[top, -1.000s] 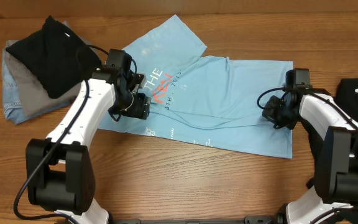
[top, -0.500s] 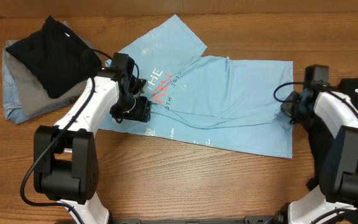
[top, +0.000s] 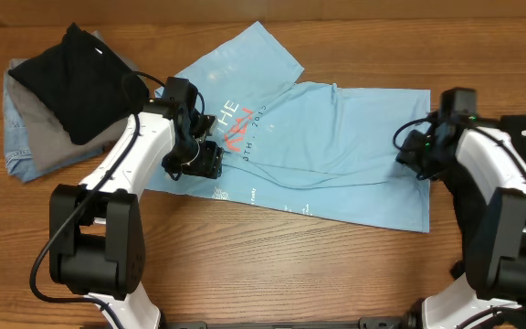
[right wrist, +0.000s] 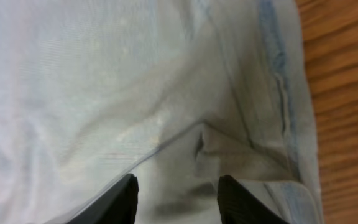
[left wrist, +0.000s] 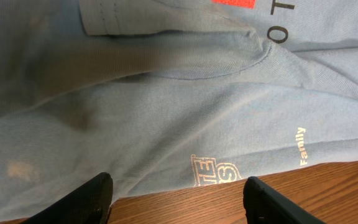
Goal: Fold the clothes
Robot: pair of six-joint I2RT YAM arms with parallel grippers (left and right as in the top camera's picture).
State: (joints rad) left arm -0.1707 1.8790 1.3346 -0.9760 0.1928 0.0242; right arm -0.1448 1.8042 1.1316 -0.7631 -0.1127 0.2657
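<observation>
The light blue T-shirt (top: 336, 146) is spread across the middle of the wooden worktop (top: 272, 265), between the two arms. The left jaws are held low over its left end, just below the chest lettering and close to the near edge. In the left wrist view the two dark fingertips (left wrist: 95, 199) are seen apart, with the cloth's edge and a strip of bare wood between them, so these jaws are released and nothing is grasped. The right jaws are placed over the right end, just inside the hemmed edge. In the right wrist view their fingertips (right wrist: 114, 202) are likewise parted above a small raised crease in the cloth, and nothing is gripped.

The shirt is shown mostly flat, with long shallow wrinkles running along it. Orange-red and white lettering is seen near its left end, and small white print along the near edge. One flap of the cloth is turned up and away at the upper left.

The long axis is laid left to right, dipping slightly towards the near right, with the straight hem at the right end.

A black garment (top: 71, 82) is piled on folded cloth at the far left.
</observation>
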